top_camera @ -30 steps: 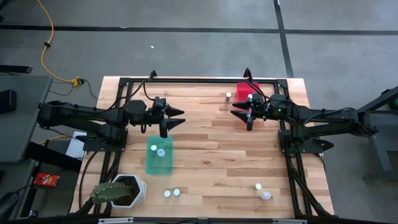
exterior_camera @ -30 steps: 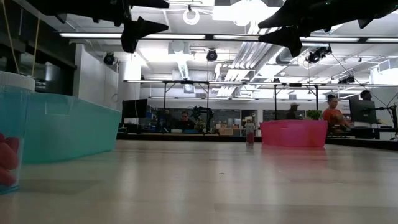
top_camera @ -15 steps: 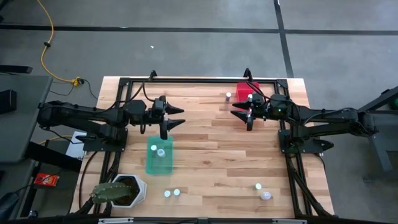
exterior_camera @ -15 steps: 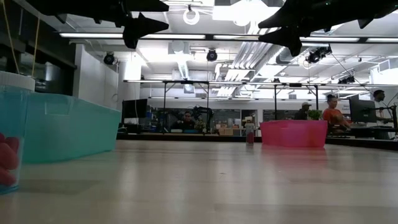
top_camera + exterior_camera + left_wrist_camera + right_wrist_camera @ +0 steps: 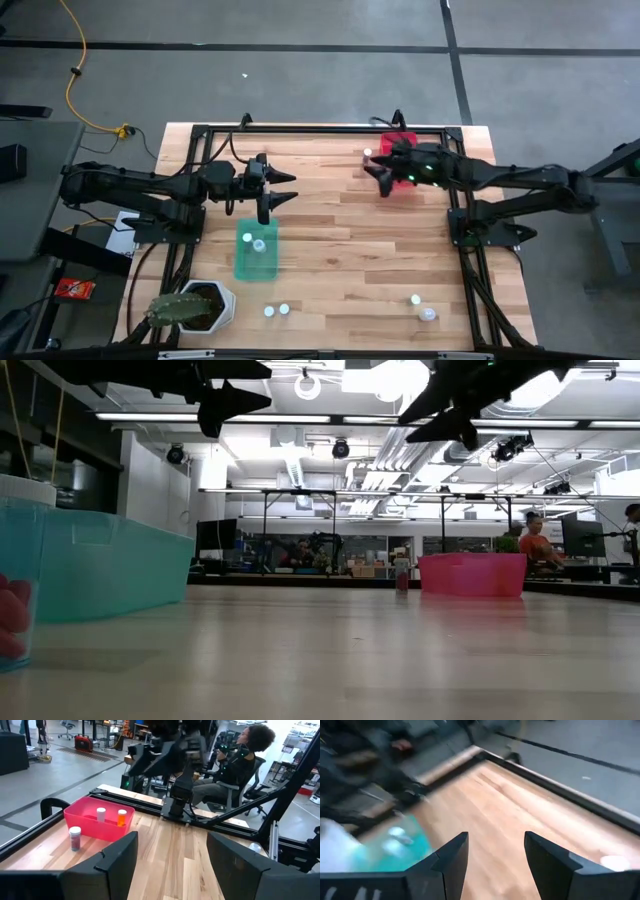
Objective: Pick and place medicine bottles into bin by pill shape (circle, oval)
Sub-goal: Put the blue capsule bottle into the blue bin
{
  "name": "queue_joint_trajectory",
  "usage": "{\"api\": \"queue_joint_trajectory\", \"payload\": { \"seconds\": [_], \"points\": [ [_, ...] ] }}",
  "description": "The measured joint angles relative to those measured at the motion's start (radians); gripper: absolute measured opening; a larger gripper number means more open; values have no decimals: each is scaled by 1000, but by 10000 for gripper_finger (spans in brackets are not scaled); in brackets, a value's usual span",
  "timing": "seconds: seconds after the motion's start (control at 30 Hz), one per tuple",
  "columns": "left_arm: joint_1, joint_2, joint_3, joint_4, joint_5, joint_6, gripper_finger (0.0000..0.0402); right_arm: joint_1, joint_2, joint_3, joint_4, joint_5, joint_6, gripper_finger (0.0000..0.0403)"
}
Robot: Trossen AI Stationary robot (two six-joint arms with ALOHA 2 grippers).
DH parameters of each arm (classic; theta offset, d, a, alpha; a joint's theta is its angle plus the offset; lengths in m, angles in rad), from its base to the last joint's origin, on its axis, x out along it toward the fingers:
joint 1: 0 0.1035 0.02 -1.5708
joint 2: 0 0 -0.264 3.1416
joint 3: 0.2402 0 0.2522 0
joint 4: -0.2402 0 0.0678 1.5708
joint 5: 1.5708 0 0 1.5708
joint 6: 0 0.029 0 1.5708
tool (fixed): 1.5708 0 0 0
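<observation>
One medicine bottle (image 5: 367,154) just beside right claw (image 5: 376,179), fingers spread, empty

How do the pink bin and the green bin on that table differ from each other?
The pink bin sits at the far edge of the table on the right arm's side; the green bin sits nearer the middle, on the left arm's side. From above, the green bin shows two bottles inside; the wrist view shows two in the pink bin, with a third bottle standing just outside it. The right gripper hovers beside the pink bin, the left gripper just beyond the green one. Both are small translucent tubs.
</observation>
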Motion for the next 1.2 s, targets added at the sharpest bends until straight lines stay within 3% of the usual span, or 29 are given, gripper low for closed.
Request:
{"api": "queue_joint_trajectory", "payload": {
  "seconds": [0.2,0.37,0.5,0.73,1.2],
  "points": [
    [0,0,0,0,-2,-1,227,-113,218,200,-268,174,79,186],
    [-1,0,0,0,-2,-1,227,-225,375,302,-404,101,100,186],
    [-1,0,0,0,-2,0,227,-274,475,327,-409,32,108,186],
    [-1,0,0,0,-15,0,227,-313,595,329,-405,44,153,186],
    [-1,0,0,-1,-34,-2,227,-317,658,329,-334,93,158,186]
  ]
}}
